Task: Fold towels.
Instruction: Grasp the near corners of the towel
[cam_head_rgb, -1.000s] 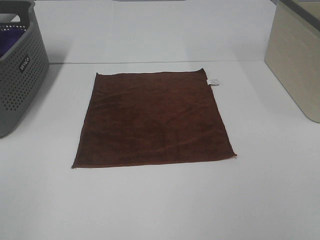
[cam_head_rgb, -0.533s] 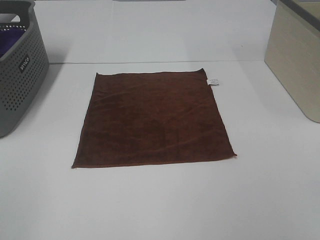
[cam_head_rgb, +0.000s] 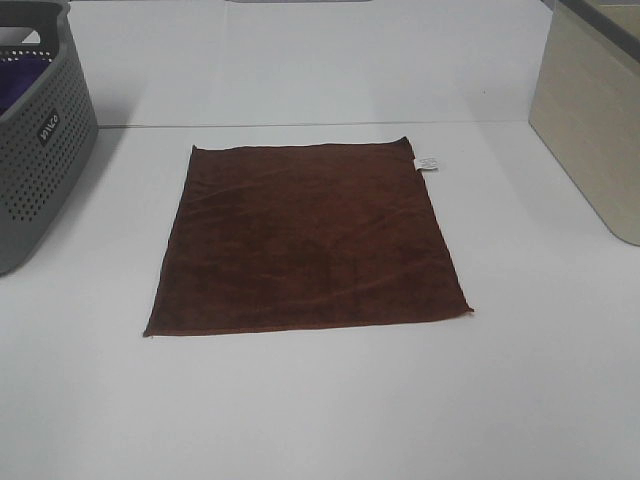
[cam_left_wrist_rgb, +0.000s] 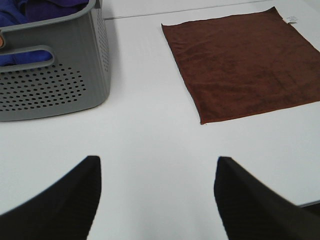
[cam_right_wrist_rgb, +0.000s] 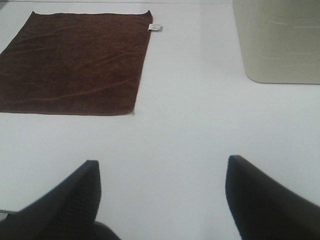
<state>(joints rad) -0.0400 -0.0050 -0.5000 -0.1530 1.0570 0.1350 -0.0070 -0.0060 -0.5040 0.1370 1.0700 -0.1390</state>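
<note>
Towel (cam_head_rgb: 305, 240), white tag (cam_head_rgb: 427, 162) at corner

Exterior high: mounted above the near side of the worktop (cam_head_rgb: 320, 420), tilted down towards its far edge. It takes in the whole towel (cam_head_rgb: 305, 240) mid-frame, with the grey basket (cam_head_rgb: 40, 170) and beige bin (cam_head_rgb: 590, 130) cut off at either edge.
Left wrist: sits low behind the left end effector (cam_left_wrist_rgb: 157, 165), looking forward between its parted fingers; the basket is near and the towel farther off.
Right wrist: sits low behind the right end effector (cam_right_wrist_rgb: 162, 167), with the same forward slant; towel and bin both lie ahead.
Shared by all three: the towel and its white tag (cam_head_rgb: 427, 162).
Shared in pairs: the basket by exterior and left wrist; the bin by exterior and right wrist.
</note>
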